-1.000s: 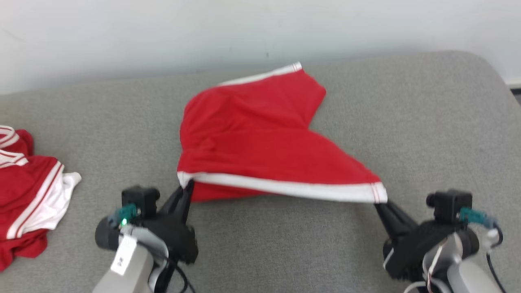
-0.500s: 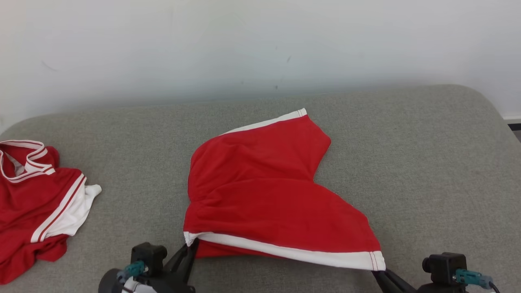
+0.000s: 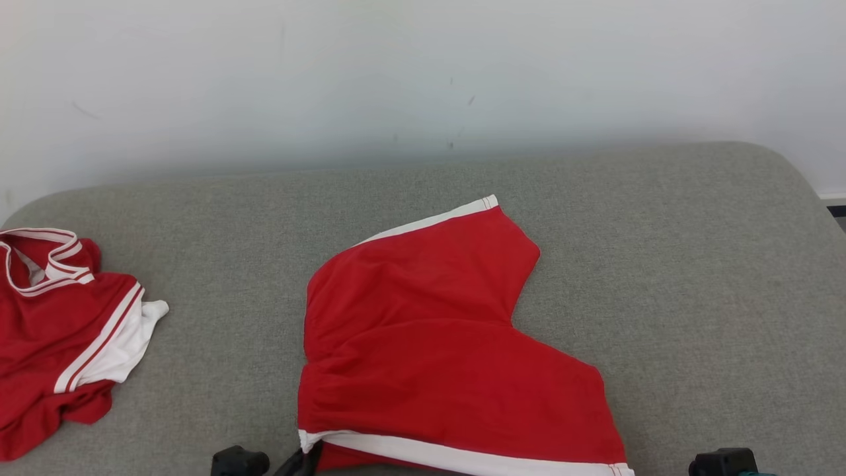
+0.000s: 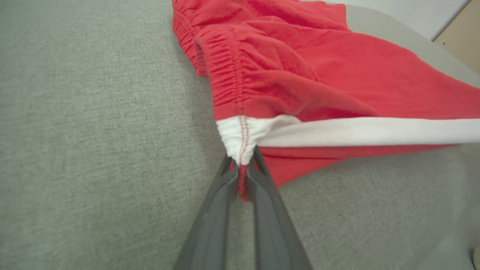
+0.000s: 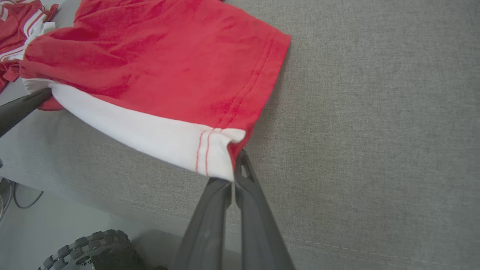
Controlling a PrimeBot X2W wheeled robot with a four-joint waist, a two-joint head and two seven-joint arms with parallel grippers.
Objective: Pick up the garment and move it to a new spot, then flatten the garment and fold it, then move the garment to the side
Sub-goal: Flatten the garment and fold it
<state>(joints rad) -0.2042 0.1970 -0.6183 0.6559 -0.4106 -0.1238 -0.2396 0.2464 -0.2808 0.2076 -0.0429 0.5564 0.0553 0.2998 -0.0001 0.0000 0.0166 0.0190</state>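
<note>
Red shorts (image 3: 429, 330) look mid-flattening: left and right jaws clamp the white-banded corners; next, stretch taut, lay flat.

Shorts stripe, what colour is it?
White stripe on red shorts; clearest in the left wrist view.

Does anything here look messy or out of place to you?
The red shorts lie askew and rumpled on the grey cushion, their legs splayed, the white-striped near edge stretched between the left gripper and right gripper, each shut on a corner. A second red garment sits crumpled at the cushion's left end.
</note>
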